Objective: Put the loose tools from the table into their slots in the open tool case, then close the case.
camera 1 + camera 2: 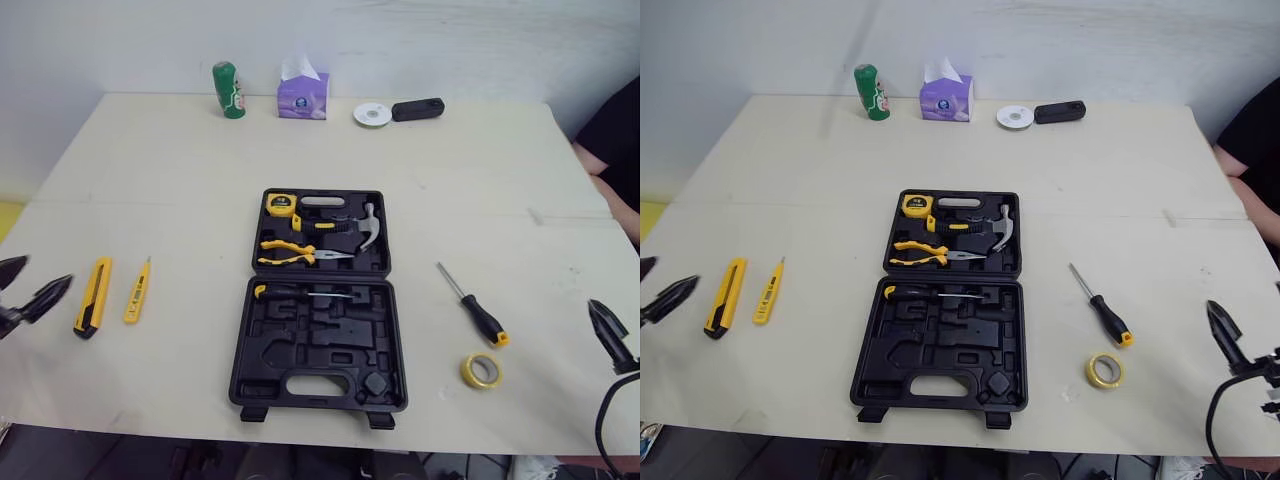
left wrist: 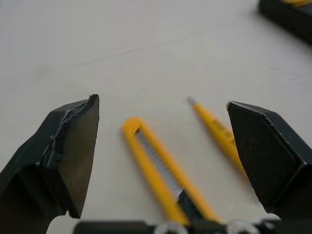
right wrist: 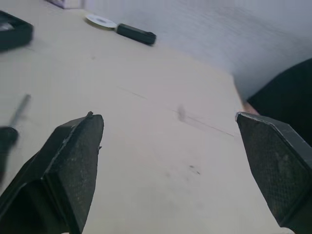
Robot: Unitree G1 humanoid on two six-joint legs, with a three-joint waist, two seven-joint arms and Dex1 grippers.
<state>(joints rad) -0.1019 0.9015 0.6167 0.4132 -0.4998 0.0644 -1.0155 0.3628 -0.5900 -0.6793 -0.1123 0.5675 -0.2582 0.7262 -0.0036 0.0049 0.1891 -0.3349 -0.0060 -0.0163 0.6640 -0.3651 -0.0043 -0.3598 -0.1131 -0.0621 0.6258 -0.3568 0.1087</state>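
Jaws on both arms are spread wide, nothing held. Between the left jaws the utility knife (image 2: 165, 180) and tester pen (image 2: 217, 134) are seen blurred. Right of the open tool case (image 1: 330, 345) the screwdriver (image 1: 474, 307) and tape roll (image 1: 481, 371) are laid; the right jaws are partly cropped.

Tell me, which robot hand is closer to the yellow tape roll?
The right. The right gripper hangs just right of the tape roll. The left gripper is far across the table, beyond the tool case, beside the yellow knife.
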